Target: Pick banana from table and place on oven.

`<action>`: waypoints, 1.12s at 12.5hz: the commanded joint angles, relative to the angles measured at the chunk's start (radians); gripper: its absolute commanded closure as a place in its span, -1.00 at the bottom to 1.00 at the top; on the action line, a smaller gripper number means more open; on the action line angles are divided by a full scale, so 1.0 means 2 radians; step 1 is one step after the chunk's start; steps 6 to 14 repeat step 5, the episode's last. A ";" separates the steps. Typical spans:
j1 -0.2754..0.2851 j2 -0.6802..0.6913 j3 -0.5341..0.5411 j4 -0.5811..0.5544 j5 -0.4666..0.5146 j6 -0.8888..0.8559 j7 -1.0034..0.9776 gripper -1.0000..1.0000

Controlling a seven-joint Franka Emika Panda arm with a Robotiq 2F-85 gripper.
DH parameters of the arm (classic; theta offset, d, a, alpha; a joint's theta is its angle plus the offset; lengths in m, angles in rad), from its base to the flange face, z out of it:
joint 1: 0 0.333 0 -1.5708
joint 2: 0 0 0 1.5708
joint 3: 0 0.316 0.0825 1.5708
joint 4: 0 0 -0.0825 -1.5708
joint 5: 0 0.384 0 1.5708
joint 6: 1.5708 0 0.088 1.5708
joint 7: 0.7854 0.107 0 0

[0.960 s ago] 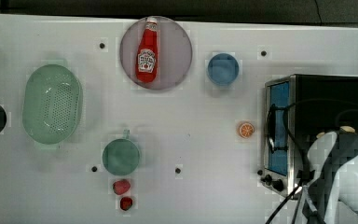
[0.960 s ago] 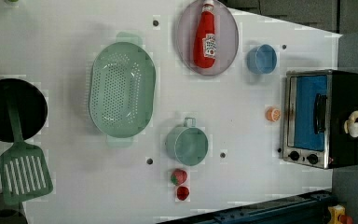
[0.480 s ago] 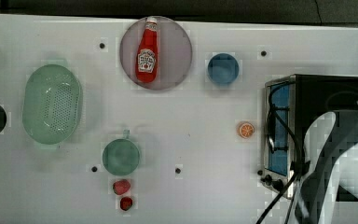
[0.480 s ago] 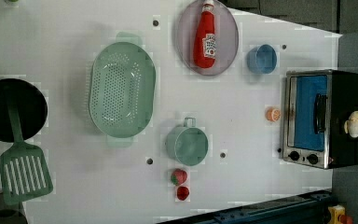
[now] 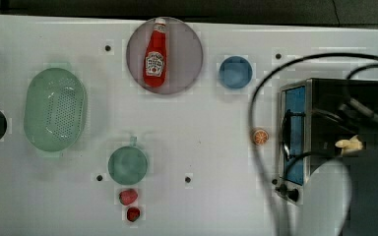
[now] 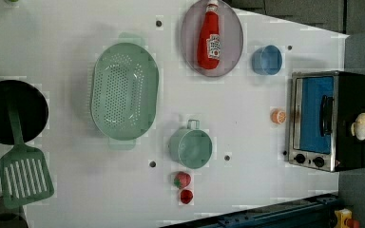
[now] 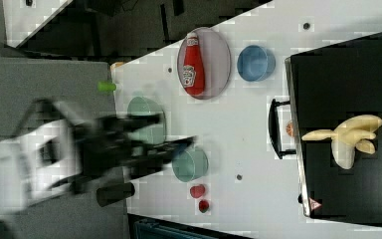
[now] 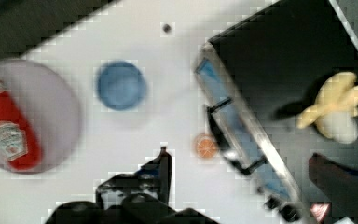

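Note:
The pale yellow banana (image 7: 348,137) lies on the black top of the oven (image 7: 348,74), free of any grip. It also shows as the banana (image 6: 362,127) on the oven (image 6: 328,118), and as the banana (image 5: 349,144) in the top view. In the wrist view the banana (image 8: 338,105) lies beyond my gripper (image 8: 240,158), which is open with nothing between its dark fingers (image 8: 163,163). My blurred arm (image 5: 369,196) hangs over the top view's lower right. The white table (image 5: 202,123) spreads out to the top view's left of the oven.
An orange slice (image 5: 260,136) lies in front of the oven door. A blue cup (image 5: 235,72), a ketchup bottle (image 5: 155,54) on a plate, a green colander (image 5: 55,115), a green mug (image 5: 128,164) and two strawberries (image 5: 128,196) stand on the table. A black pan (image 6: 9,111) and a green spatula (image 6: 26,175) are at the left view's left.
My arm has shifted and looms larger and more blurred in the top view, its cables now sweeping across the oven. The banana has stayed put on the oven top.

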 commanded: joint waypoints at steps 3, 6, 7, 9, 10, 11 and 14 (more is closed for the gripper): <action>0.018 0.000 0.103 -0.014 0.001 -0.063 0.274 -1.00; 0.018 -0.008 0.126 -0.014 0.001 -0.068 0.331 -1.00; 0.018 -0.008 0.126 -0.014 0.001 -0.068 0.331 -1.00; 0.018 -0.008 0.126 -0.014 0.001 -0.068 0.331 -1.00; 0.018 -0.008 0.126 -0.014 0.001 -0.068 0.331 -1.00; 0.018 -0.008 0.126 -0.014 0.001 -0.068 0.331 -1.00; 0.018 -0.008 0.126 -0.014 0.001 -0.068 0.331 -1.00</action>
